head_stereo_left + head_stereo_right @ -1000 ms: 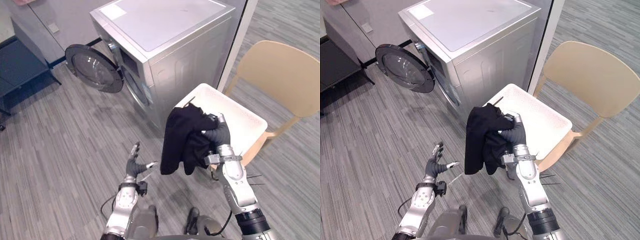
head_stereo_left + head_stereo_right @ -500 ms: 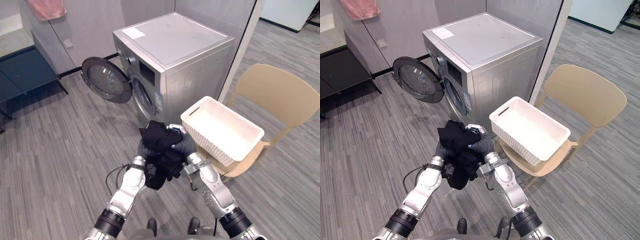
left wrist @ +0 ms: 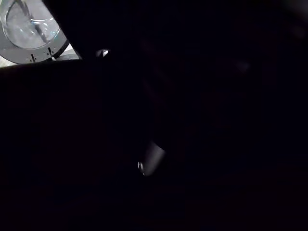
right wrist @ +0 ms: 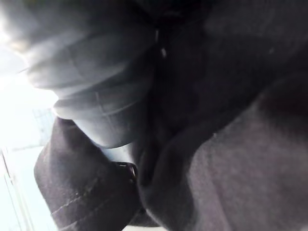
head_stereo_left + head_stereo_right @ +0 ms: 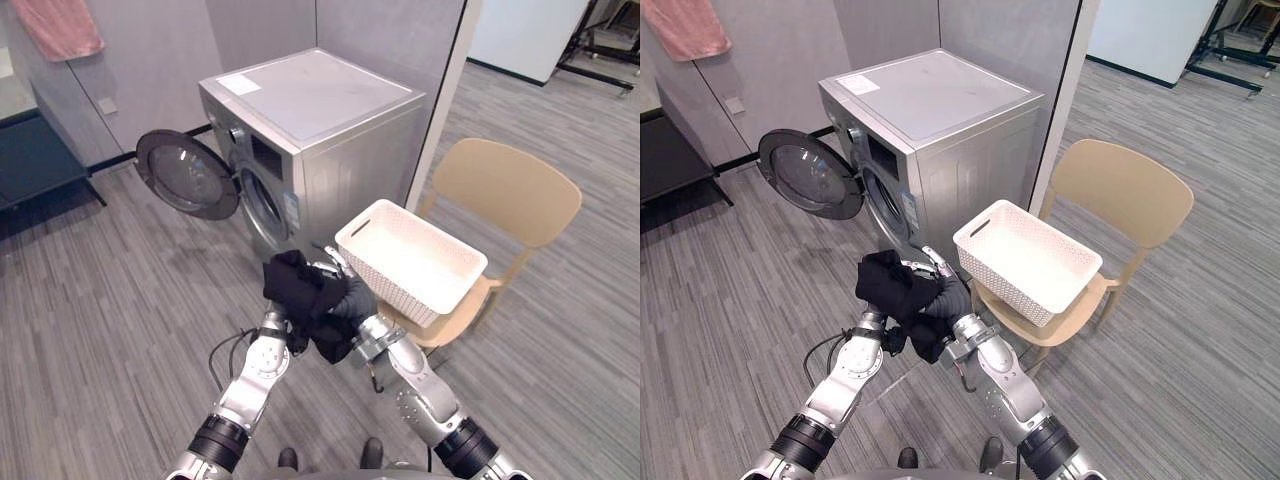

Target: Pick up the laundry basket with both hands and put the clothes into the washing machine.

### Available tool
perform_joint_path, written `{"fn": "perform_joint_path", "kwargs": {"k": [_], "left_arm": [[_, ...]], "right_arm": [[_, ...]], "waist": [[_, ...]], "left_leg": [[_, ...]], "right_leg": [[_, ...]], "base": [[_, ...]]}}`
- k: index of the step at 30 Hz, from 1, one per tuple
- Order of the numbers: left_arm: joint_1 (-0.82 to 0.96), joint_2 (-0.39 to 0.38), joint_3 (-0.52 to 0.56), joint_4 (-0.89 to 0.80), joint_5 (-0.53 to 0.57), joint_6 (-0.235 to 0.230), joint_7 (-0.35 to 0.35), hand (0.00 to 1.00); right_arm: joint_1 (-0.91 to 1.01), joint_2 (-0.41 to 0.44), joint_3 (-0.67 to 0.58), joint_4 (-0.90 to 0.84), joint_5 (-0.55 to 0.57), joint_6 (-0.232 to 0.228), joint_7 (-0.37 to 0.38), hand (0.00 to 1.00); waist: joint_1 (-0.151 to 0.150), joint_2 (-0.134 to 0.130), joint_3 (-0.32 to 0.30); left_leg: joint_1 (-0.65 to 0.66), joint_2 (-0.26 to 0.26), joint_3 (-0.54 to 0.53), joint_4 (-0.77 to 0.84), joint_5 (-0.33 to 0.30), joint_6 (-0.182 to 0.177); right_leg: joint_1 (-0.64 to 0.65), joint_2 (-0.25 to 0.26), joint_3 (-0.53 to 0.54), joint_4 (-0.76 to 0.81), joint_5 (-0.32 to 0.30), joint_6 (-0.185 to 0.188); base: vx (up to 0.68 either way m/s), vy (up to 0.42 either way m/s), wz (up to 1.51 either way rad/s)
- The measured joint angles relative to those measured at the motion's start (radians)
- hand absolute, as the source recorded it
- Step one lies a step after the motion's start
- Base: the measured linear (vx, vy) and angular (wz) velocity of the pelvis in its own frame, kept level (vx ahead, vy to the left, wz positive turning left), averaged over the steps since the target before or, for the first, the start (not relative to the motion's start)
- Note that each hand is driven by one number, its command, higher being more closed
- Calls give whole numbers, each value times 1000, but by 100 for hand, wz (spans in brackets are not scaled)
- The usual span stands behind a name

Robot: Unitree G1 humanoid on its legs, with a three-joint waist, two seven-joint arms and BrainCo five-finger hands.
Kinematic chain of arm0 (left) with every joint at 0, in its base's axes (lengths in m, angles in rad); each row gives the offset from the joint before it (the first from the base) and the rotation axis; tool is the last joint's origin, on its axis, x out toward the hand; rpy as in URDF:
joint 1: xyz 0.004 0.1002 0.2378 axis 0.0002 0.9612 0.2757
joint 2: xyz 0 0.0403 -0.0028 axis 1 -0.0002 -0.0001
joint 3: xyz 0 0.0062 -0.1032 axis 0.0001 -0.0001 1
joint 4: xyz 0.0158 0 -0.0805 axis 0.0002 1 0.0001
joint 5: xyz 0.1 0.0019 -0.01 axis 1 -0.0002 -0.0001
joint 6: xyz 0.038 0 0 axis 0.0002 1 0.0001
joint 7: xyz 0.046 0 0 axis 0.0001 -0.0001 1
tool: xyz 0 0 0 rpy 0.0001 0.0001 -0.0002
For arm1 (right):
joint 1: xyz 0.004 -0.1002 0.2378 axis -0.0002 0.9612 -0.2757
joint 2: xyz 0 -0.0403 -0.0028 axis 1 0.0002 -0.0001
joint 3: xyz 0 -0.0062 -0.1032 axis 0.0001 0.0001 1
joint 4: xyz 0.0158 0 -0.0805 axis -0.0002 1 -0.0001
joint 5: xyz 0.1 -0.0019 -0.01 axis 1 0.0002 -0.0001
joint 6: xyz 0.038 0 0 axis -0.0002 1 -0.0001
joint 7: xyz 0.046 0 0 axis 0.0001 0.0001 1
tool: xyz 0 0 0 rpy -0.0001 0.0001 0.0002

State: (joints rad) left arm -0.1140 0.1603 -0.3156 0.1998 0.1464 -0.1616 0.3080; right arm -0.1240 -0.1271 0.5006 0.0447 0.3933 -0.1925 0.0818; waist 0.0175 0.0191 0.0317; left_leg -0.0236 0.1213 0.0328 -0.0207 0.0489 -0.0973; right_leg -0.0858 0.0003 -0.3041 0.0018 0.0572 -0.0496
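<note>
One black garment (image 5: 305, 295), crumpled into a lump, is held up between the right hand (image 5: 352, 298), fingers mostly spread, and the left hand (image 5: 273, 322), whose grip cannot be told, before the open washing machine (image 5: 330, 130) and beside the white laundry basket (image 5: 386, 285).

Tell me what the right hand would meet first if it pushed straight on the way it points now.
The right hand, against the black garment, points at the washing machine. It would probably meet the front beside the drum opening first; depth is unclear.
</note>
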Motion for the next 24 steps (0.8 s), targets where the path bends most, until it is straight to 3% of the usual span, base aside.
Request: {"fn": "perform_joint_path", "kwargs": {"k": [2,3,6,11,16,20,23,24], "left_arm": [[3,-17,31,0,-1,0,-1,100],[15,-30,62,-1,-1,0,-2,100],[57,-37,117,-2,-1,-1,-5,100],[167,-38,188,-2,-26,0,-28,100],[274,-37,253,11,-76,0,-69,100],[293,-42,312,97,-111,3,-93,100],[297,-64,333,112,-143,7,-99,100],[296,-76,333,112,-150,11,-110,100]], "right_arm": [[36,-6,-63,-35,-104,1,-20,0],[63,-17,-119,-54,-218,1,-51,0],[118,-46,-250,-71,-365,1,-106,0],[202,-83,-361,-50,-487,4,-147,0],[218,-86,-394,176,-591,23,-145,0],[229,-70,-453,406,-643,38,-147,0],[227,-62,-513,564,-643,61,-170,0],[226,-56,-544,619,-644,70,-181,0]], "waist": [[1,0,0],[-1,0,0],[-4,0,0],[-2,0,0],[-1,1,0],[4,9,8],[19,29,34],[21,36,42]], "left_leg": [[2,2,-1,-1,0,0],[3,3,-1,-2,-1,0],[4,3,-1,-6,-2,1],[5,3,-1,-9,-1,0],[2,2,-12,-17,0,0],[-46,-5,-86,-13,5,-3],[-90,-17,-116,-10,22,25],[-108,-18,-53,-4,14,84]], "right_leg": [[6,4,-1,-5,0,0],[13,5,0,-8,0,0],[15,6,1,-13,0,0],[17,9,2,-19,0,1],[32,13,-18,-46,5,4],[34,5,-99,-58,-3,8],[30,-19,-196,-38,-35,15],[27,-42,-244,-17,-54,22]], "base": [[2,3,-2],[0,0,0],[4,13,0],[17,27,-1],[10,22,11],[-4,20,62],[-7,19,97],[11,60,96]]}}
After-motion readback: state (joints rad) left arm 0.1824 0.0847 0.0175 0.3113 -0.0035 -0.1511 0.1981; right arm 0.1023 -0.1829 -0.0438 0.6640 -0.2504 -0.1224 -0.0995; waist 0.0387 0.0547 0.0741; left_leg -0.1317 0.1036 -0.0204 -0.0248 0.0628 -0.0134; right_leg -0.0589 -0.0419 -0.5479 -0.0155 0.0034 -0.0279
